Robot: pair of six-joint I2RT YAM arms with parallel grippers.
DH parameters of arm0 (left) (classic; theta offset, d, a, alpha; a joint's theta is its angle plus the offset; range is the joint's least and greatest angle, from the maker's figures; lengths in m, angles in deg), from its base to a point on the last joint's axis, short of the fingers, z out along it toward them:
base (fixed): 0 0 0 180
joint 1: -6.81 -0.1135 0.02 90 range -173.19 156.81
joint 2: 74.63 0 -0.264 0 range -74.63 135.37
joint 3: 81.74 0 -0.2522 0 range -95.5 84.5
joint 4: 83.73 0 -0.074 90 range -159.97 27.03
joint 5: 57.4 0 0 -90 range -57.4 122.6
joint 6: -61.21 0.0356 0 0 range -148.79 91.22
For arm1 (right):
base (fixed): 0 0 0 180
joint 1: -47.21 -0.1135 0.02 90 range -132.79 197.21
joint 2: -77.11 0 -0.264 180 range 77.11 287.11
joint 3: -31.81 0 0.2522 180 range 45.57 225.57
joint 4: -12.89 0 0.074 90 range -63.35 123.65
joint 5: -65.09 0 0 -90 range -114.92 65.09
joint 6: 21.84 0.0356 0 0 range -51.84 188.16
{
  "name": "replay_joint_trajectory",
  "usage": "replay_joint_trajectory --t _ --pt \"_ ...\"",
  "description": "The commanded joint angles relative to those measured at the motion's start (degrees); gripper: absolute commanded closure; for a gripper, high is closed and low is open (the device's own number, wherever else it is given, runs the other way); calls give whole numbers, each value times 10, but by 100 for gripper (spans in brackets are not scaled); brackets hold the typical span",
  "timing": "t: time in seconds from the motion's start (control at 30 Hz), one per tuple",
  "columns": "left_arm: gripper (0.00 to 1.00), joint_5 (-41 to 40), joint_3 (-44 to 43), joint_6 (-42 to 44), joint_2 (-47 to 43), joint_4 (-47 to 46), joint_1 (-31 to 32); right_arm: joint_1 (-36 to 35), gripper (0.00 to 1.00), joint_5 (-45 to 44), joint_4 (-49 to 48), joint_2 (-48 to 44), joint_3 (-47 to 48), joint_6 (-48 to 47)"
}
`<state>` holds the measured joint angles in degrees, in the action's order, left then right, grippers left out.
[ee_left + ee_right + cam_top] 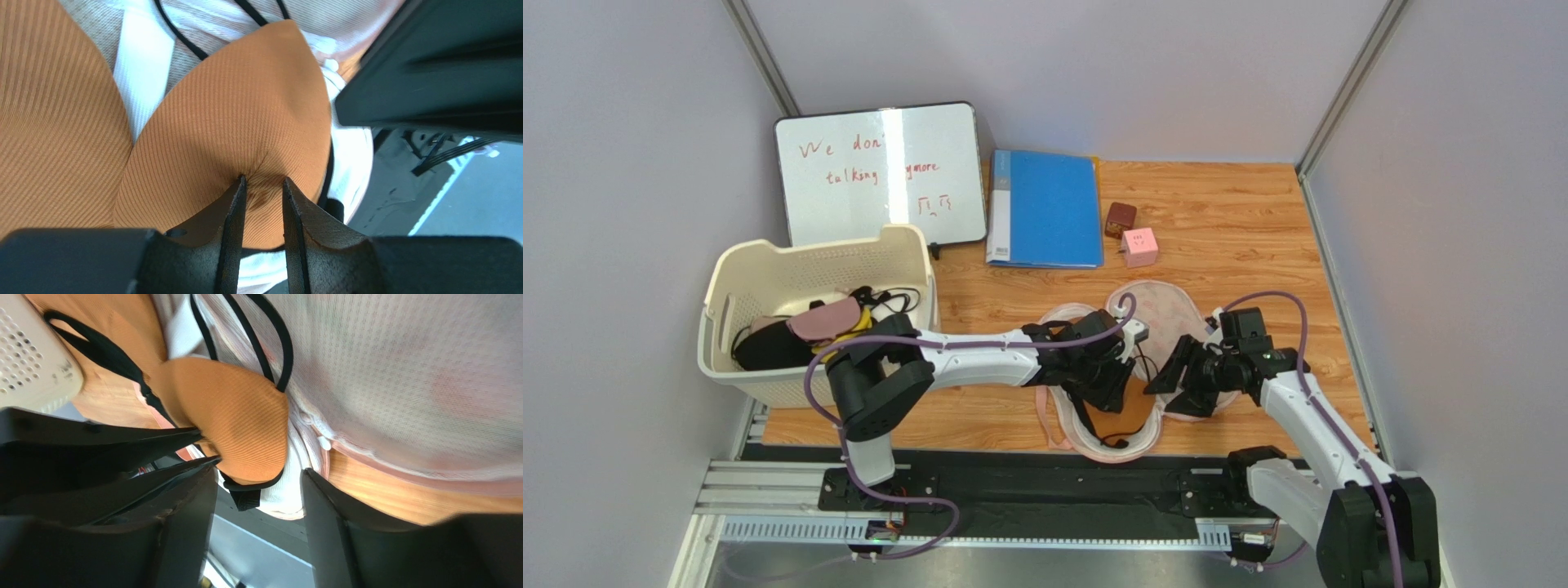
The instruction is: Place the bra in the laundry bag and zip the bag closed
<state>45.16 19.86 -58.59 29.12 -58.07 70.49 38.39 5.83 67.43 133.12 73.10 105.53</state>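
- Over the laundry bag (1167, 309): left gripper (263, 182) and right gripper (258, 471) crowd its near half, no gap between.
- Left of bag: basket (817, 255), well apart.
- Behind bag: blue folder (1044, 208), two small boxes (1140, 246).
- Right-rear of bag: bare table (1259, 239), passable.

Overhead, the left gripper (1112, 368) conceals the orange-brown ribbed bra (245, 122) beneath it; the wrist view crops the cup beside the gripper.

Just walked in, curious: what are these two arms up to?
They are packing an orange-brown bra into an open laundry bag. The left gripper pinches one cup's edge over the bag's white mesh; the right gripper is open beside that cup. The bag is not zipped yet.
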Motion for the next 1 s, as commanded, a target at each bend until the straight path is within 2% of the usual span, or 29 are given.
replay_joint_trajectory --t 0.0,0.1,0.17,0.27,0.33,0.43,0.53,0.6,0.67,0.83,0.97 --pt "65 -24 8 -5 -28 6 3 1 28 -96 62 -36 81 -14" --pt "61 -24 -1 -1 -64 26 3 7 3 -177 75 -37 109 -16" --pt "58 -18 -12 4 -88 50 3 22 2 -207 69 -28 118 -4" --pt "53 -23 -34 14 -126 89 3 61 3 -238 41 -11 122 6" --pt "48 -39 -44 22 -155 110 2 82 9 -251 5 14 134 -1" --pt "47 -57 -39 32 -197 146 -10 84 16 -286 -31 80 175 -35" --pt "47 -32 7 15 -251 131 -40 83 16 -307 -58 153 219 -70" --pt "47 0 52 3 -281 109 -56 99 13 -334 -77 184 239 -96" --pt "46 15 75 -3 -315 87 -69 100 12 -322 -95 212 258 -115" --pt "46 43 116 -1 -358 74 -76 100 14 -274 -218 259 246 -172" --pt "47 41 143 -7 -386 74 -80 100 22 -240 -266 308 244 -186"
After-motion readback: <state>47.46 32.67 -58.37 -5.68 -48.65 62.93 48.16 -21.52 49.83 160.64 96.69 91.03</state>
